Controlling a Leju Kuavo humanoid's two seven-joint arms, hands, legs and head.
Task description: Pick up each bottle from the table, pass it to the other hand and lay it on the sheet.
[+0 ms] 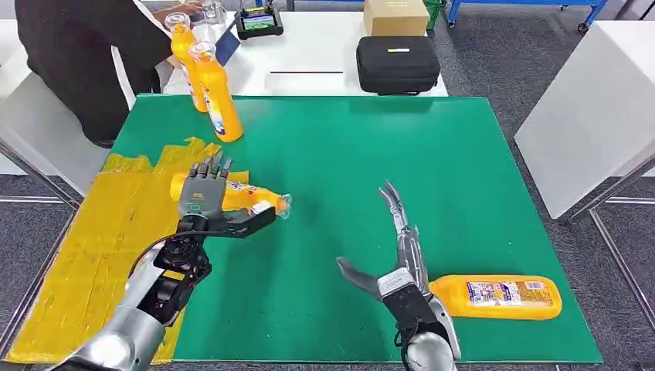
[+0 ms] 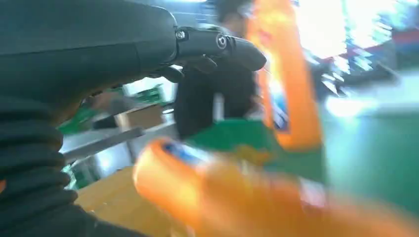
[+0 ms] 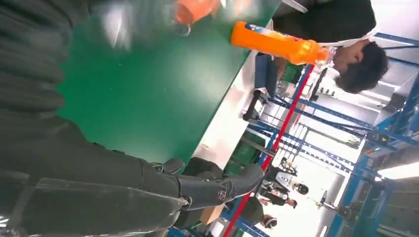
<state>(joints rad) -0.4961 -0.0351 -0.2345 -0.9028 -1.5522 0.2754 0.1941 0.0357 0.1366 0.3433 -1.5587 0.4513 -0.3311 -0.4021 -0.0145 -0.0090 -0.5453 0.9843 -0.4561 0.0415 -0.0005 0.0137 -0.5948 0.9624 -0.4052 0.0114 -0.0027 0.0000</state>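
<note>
Head view is showing an orange bottle (image 1: 246, 198) lying on its side under the open left hand (image 1: 207, 202), at the edge of the yellow sheet (image 1: 116, 232) on the green counter (image 1: 371, 162). The right hand (image 1: 394, 255) is hovering with fingers spread, holding nothing, beside another bottle lying flat (image 1: 498, 297). Two upright bottles (image 1: 208, 89) are standing at the counter's far left corner, near a person (image 1: 85, 54).

Left arm: silver, entering from the lower left, forearm angled up and inward; left hand (image 1: 207, 193) back-side up, fingers (image 1: 212, 165) extended forward and thumb out to the side, open above a bottle (image 1: 251, 198). Right arm: short visible section at the lower edge; right hand (image 1: 390, 259) empty, fingers (image 1: 395, 207) stretched forward together, thumb spread wide to the left.
</note>
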